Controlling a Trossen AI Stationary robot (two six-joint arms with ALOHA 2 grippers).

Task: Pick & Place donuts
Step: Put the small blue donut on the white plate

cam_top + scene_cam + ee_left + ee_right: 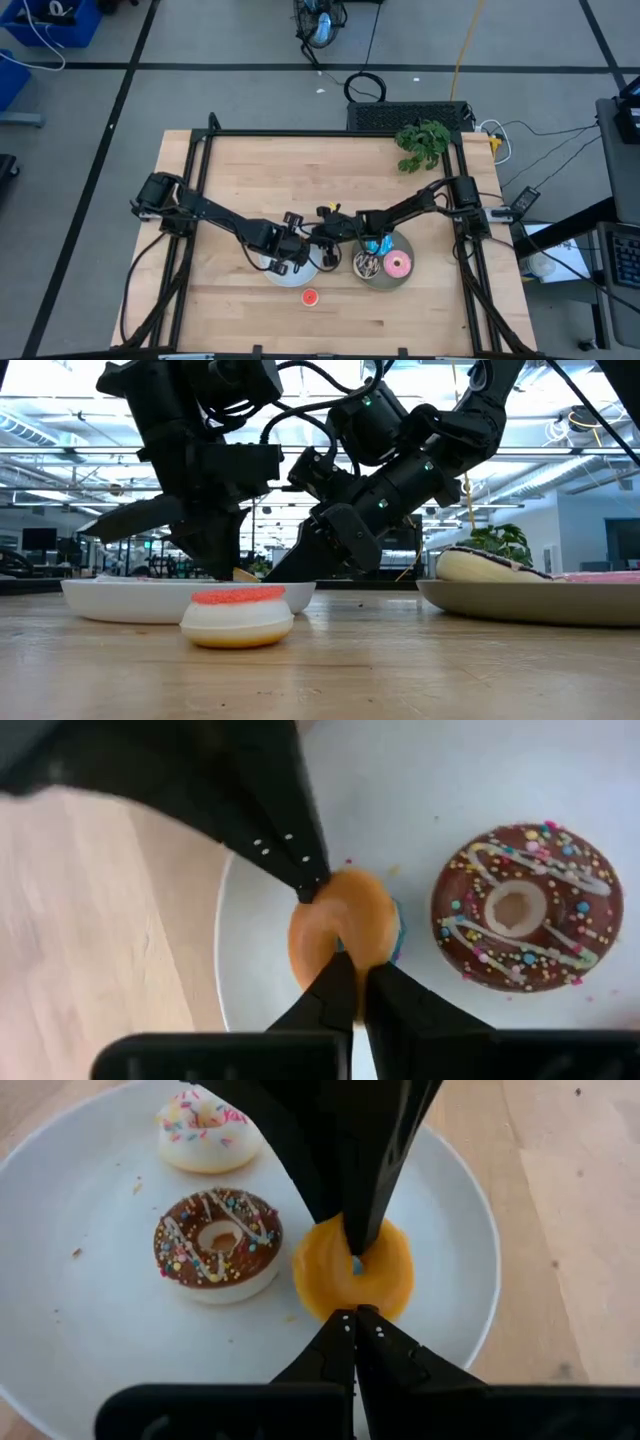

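A white plate [275, 272] holds a brown sprinkled donut [218, 1245], a white sprinkled donut [205, 1130] and a small donut [352, 1270] lying orange underside up, with blue icing [398, 930] showing beneath. Both grippers meet over this small donut. My left gripper [357, 975] is shut, with its tips at the donut's hole. My right gripper [355, 1318] is shut at the donut's rim. A red-topped donut [310, 297] rests on the table in front of the white plate. A grey plate [400, 280] carries pink [398, 265], blue and dark donuts. My left gripper has its shut fingertips [357, 1245] poked into the hole [357, 1265] of the overturned small donut, slanting down from the table's left. The donut lies on the white plate. My right gripper's shut fingertips [345, 1325] meet the same donut's outer rim [352, 1302], slanting down from the right; whether they press on it I cannot tell.
The grey plate [520, 600] sits just right of the white plate [120, 603], close under the right arm. A green plant [424, 143] stands at the far right of the table. The wood surface to the left and near the front edge lies open apart from the red-topped donut [237, 615].
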